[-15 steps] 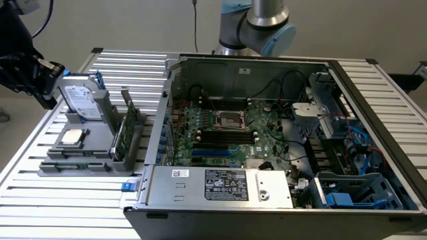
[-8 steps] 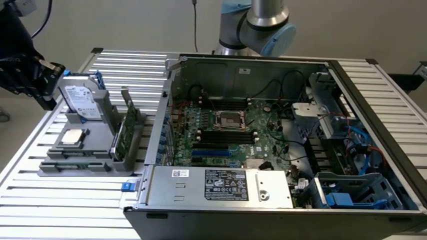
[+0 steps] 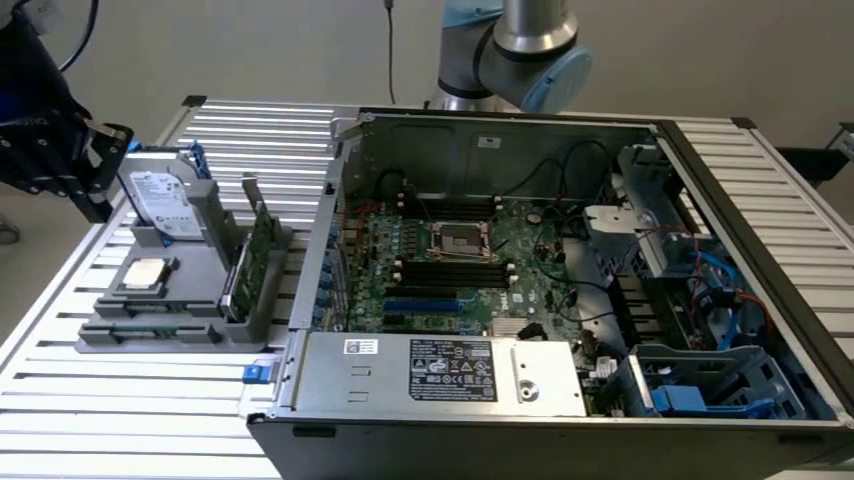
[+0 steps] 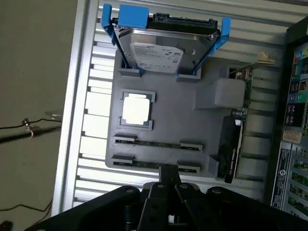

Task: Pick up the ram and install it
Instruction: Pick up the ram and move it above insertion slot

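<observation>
Aluminium slatted table (image 3: 134, 400), pale wall (image 3: 267, 50) behind; closed gripper (image 4: 167, 171) over the ram (image 4: 144, 164)

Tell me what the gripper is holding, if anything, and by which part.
Nothing. The gripper is shut and empty above the gray tray, where both ram sticks lie in their slots.
</observation>
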Motion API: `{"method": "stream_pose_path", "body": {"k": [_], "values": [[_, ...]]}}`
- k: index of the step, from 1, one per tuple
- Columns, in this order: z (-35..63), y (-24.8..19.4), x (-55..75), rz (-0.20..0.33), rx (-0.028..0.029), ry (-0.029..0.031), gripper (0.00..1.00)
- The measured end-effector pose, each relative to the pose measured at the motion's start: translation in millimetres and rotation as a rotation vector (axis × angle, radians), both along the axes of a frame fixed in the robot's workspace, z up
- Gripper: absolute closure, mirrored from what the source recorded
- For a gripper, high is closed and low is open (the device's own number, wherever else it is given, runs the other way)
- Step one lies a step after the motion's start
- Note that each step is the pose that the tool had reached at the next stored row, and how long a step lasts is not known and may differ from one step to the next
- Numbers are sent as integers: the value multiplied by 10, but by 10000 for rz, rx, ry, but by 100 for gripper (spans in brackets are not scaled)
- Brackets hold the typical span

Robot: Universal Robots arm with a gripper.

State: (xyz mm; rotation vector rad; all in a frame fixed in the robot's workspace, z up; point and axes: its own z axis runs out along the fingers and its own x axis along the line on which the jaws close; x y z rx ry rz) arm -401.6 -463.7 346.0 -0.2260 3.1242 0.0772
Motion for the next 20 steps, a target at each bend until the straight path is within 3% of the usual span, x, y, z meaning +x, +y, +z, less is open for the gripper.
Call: {"method": "stream_pose_path", "body": {"k": [20], "values": [[-78,0,0,3635,0,0,89]]}}
